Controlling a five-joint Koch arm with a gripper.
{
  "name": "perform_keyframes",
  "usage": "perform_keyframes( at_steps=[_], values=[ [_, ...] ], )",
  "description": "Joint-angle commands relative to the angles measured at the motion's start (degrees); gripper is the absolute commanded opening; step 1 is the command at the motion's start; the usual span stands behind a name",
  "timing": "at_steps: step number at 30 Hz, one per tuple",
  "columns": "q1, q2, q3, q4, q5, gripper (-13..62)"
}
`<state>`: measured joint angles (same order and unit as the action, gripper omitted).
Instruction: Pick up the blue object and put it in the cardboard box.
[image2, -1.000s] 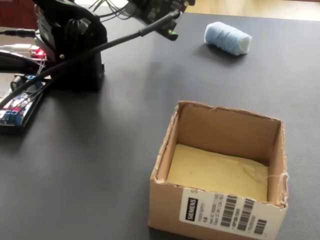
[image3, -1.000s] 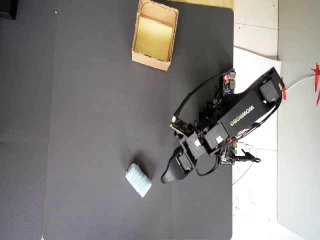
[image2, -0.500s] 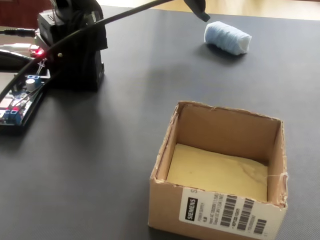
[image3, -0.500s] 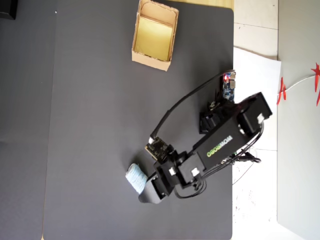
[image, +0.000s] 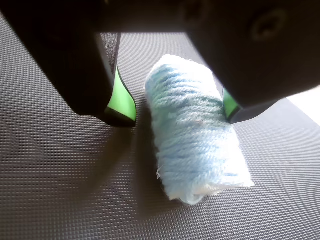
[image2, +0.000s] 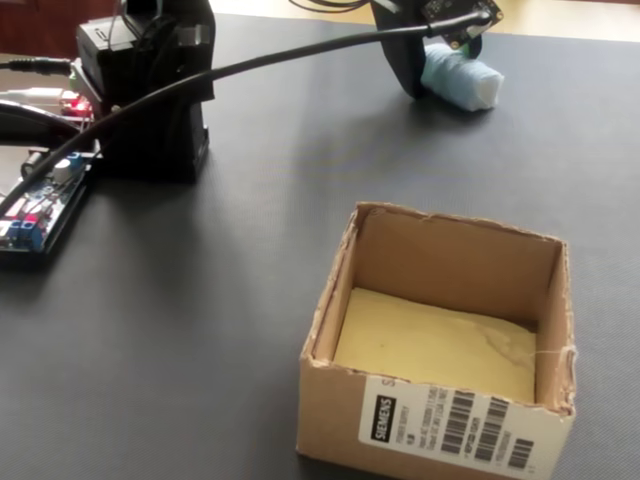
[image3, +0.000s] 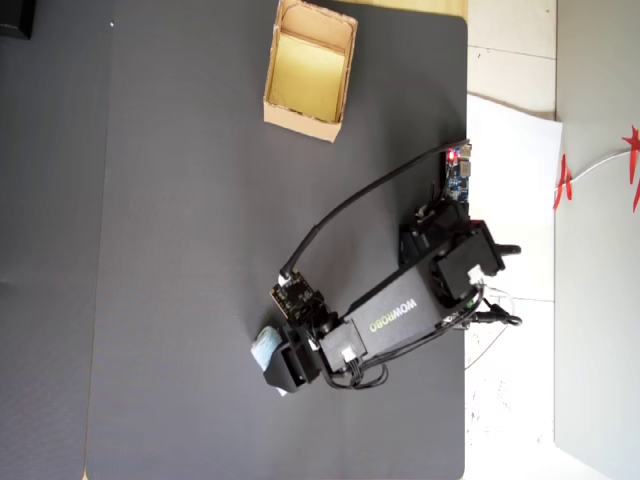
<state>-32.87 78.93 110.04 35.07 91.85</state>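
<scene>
Wrist view: gripper (image: 177, 112) spread open, green-tipped jaws straddling blue yarn roll (image: 195, 132), gap on left side only, roll flat on dark mat (image: 60, 190). Overhead view: roll lower centre, cardboard box (image3: 309, 70) at top edge, well apart, bare mat between.

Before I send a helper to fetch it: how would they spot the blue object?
On the dark mat, look at the end far from the cardboard box, under the gripper. The blue object lies between its green-tipped jaws: a small pale-blue, thread-wound roll, the only soft, light thing there.
</scene>
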Motion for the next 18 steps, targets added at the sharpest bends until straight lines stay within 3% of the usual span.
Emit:
perform_keyframes(
  at_steps=[1,7,14,18],
  values=[
    [0.09,0.18,-1.67,-1.32,1.76,32.9],
    [-0.18,-1.49,-1.32,-0.88,1.76,28.6],
    [0.18,-0.35,0.44,-1.93,0.53,10.1],
    [0.26,0.88,0.97,-4.66,-0.62,7.6]
  ],
)
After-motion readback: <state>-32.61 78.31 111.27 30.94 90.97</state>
